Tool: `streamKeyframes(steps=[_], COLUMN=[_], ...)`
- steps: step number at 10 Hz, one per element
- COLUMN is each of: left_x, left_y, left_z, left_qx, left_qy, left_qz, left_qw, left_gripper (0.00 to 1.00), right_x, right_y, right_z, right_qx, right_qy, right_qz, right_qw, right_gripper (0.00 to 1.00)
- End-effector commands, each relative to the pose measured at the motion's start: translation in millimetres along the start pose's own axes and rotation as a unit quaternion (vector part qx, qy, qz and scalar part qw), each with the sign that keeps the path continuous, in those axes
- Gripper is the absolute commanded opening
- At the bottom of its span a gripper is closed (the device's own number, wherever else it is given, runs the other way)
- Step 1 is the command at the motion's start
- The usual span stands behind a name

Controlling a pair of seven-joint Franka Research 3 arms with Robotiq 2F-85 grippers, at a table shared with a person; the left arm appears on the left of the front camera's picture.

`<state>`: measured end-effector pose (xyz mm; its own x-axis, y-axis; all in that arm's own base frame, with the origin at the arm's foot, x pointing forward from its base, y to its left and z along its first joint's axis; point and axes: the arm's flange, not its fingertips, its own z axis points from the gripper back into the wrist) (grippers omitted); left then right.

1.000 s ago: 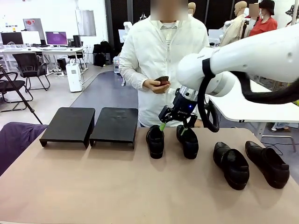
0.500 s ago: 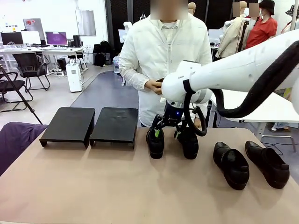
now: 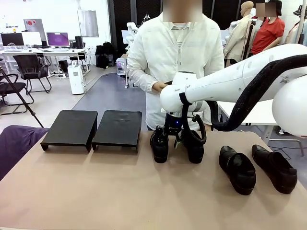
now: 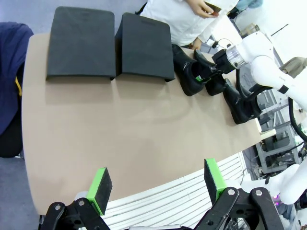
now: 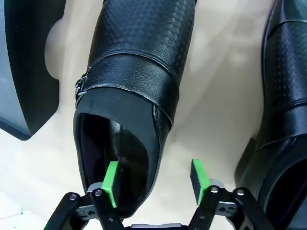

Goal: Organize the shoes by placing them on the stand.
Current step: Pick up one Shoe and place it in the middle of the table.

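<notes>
Stand (image 3: 119, 125): both platforms bare.

Along the table (image 3: 96, 191), off the stand's right end (robot's right), we count a row of four. The nearest shoe (image 3: 159, 143) is just beside the stand's right platform, apart from it. The second shoe (image 3: 194, 147) is next beyond. The third shoe (image 3: 237, 168) and fourth shoe (image 3: 274, 167) lie well apart from the stand.

We judge the task at its very start: none placed, four to go.

Right gripper (image 5: 154, 176) is at the nearest shoe's heel end. Its jaws are wide and astride the side wall, with one green pad (image 5: 112, 181) down inside the opening and the other outside. It is not yet pinched and holds nothing. We read this as the grasp being set for the first carry to the stand.

Left gripper (image 4: 157, 182) has its jaws wide and empty, hanging high over the table's robot-side edge, well apart from the stand.

The person's hand (image 3: 160, 87), beyond the stand's right end, holds something small and dark. We cannot tell what.
</notes>
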<state>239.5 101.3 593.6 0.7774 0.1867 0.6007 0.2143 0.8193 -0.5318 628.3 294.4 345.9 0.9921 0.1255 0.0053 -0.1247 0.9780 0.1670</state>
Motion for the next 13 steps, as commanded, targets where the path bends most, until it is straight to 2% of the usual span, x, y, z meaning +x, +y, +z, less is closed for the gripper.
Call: streamKeyframes(steps=[1,6,9,10,11,13], left_x=[0.2,0.2,0.2,0.2,0.2,0.2], left_y=[0.9,0.9,0.9,0.9,0.9,0.9], left_z=[0.8,0.8,0.8,0.8,0.8,0.8], left_qx=[-0.01,-0.01,-0.01,-0.01,-0.01,-0.01], left_qy=[-0.002,-0.002,-0.002,-0.002,-0.002,-0.002], left_qz=[-0.005,-0.005,-0.005,-0.005,-0.005,-0.005], left_qw=[1.0,1.0,1.0,1.0,1.0,1.0], left_gripper=[1.0,1.0,1.0,1.0,1.0,1.0], right_x=[7.0,6.4,-7.0,-24.2,-56.1,-123.4], right_y=[3.4,5.9,6.3,11.3,18.4,39.0], right_z=[5.7,3.4,18.4,36.2,64.0,95.2], right_qx=[-0.018,-0.027,-0.028,0.03,0.037,0.054], right_qy=[-0.006,-0.007,0.015,0.074,0.065,0.046], right_qz=[-0.002,0.009,0.013,0.028,-0.031,-0.071], right_qw=[1.0,1.0,0.999,0.996,0.997,0.995], right_gripper=[0.0,0.0,0.0,0.0,0.0,0.0])
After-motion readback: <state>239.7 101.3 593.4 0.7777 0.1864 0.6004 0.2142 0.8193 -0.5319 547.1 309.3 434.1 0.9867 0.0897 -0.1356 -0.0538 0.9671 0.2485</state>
